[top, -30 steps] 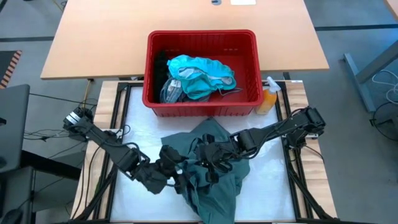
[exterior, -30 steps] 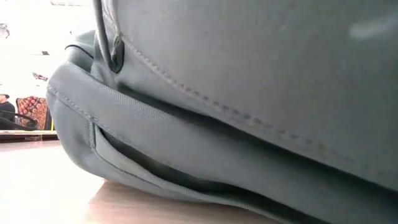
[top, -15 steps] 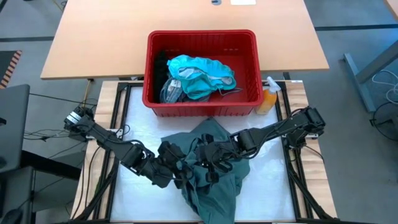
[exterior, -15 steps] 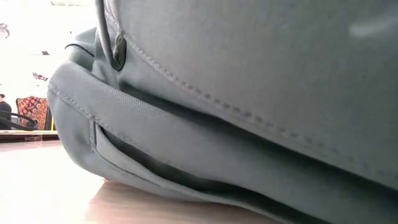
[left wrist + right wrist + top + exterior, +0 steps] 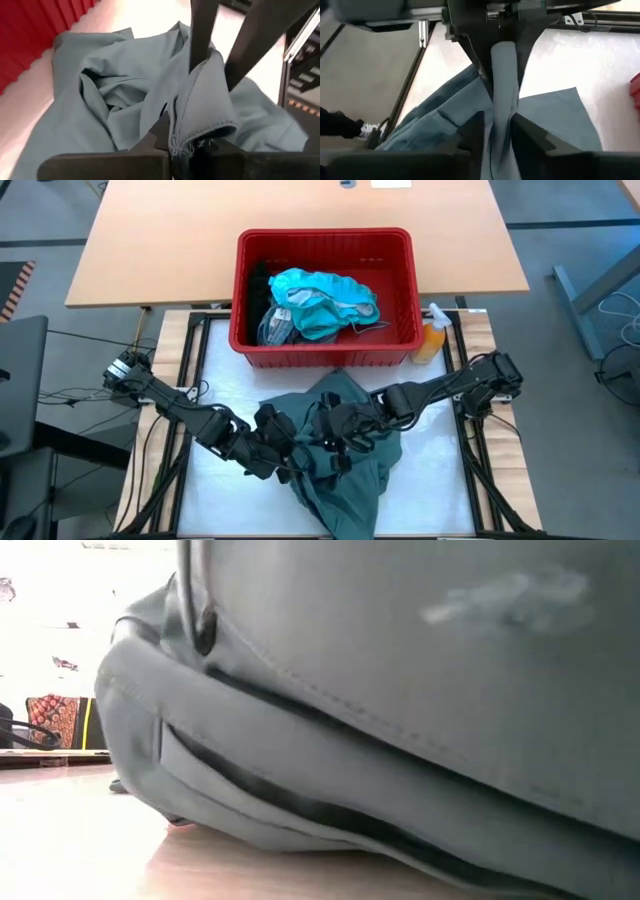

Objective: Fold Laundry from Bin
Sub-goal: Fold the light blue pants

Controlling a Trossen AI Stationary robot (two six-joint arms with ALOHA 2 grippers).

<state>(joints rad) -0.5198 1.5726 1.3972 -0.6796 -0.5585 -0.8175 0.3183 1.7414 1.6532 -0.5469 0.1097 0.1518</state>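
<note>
A dull grey-green garment lies crumpled on the white mat in front of the red bin. It fills the low view, its bottom fold resting on the table. My left gripper is at the garment's left side, shut on a raised fold. My right gripper faces it from the right. Its fingers stand apart, one on each side of the same raised band of cloth. Teal laundry and darker pieces lie in the bin. My left gripper pinches a stitched edge of the garment between its two fingers, several layers bunched together. The fingers slant down from the table's left side. The pinched band is lifted off the mat, and the rest of the garment lies slack below. My right gripper's fingers flank that band; whether they touch it, I cannot tell.
An orange spray bottle stands by the bin's right front corner. A black frame borders the mat. Bare white mat shows on the left, and behind the bin lies a wooden table.
My left gripper has moved a little lower, at the garment's left side. In the low view the garment's near fold has shifted a little to the right.
</note>
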